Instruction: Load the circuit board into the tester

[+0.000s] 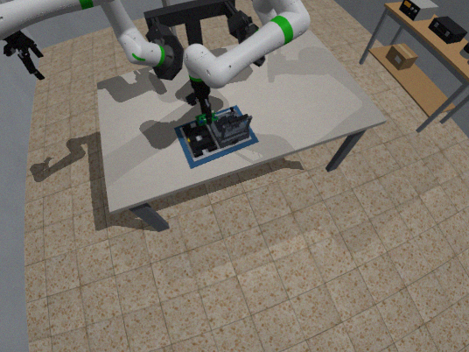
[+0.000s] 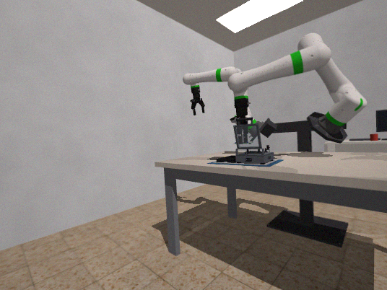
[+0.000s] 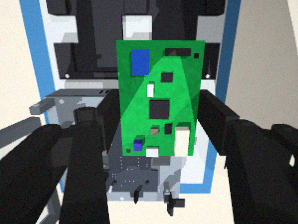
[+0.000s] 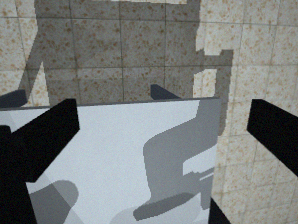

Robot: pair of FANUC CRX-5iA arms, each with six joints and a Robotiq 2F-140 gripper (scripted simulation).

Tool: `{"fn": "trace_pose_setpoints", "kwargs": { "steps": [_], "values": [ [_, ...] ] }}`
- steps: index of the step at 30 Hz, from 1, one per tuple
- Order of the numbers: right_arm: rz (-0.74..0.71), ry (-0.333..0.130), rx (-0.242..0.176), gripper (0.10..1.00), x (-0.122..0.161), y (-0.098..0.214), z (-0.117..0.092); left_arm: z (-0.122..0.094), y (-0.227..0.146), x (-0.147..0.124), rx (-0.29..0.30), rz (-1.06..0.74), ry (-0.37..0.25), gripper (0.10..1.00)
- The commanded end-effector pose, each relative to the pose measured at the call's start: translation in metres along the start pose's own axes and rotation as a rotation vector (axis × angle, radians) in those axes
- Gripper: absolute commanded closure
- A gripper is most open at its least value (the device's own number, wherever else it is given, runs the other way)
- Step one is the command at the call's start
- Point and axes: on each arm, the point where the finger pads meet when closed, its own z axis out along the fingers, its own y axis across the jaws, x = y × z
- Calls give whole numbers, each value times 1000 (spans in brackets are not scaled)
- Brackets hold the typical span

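The left gripper (image 1: 208,119) (image 3: 159,117) is shut on the green circuit board (image 3: 172,90) (image 1: 200,119) by its long edges. The board is component side up, above the seam between tray (image 3: 100,30) (image 1: 199,144) and tester (image 3: 129,176) (image 2: 249,158). Its large white connector (image 3: 182,142) is at the lower end in the left wrist view, on the side of the dark post (image 3: 175,203) (image 1: 232,109). The tester's lid (image 2: 259,138) (image 1: 241,126) stands open. The two pins cannot be made out. The right gripper (image 1: 39,66) (image 2: 199,113) is open and empty, high beyond the table's side.
The blue plate (image 1: 192,164) (image 3: 34,30) lies under tray and tester on the table (image 1: 306,131). The raised lid stands close beside the left gripper. The dark arm stand (image 1: 193,32) is behind the table. A wooden bench (image 1: 437,39) with boxes stands far off.
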Motion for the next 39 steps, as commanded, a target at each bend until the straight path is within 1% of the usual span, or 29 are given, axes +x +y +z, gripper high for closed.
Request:
{"fn": "trace_pose_setpoints", "kwargs": {
  "steps": [1,9,11,24,39],
  "values": [
    [0,3,-1,98,0,0,-1,-2,-5,-12,1,0,2,588],
    [0,3,-1,98,0,0,-1,-4,-14,-40,1,0,2,588],
    [0,3,-1,98,0,0,-1,-4,-14,-40,1,0,2,588],
    [0,3,-1,98,0,0,-1,-7,-27,-78,1,0,2,588],
    [0,3,-1,98,0,0,-1,-8,-34,-96,1,0,2,588]
  ]
}}
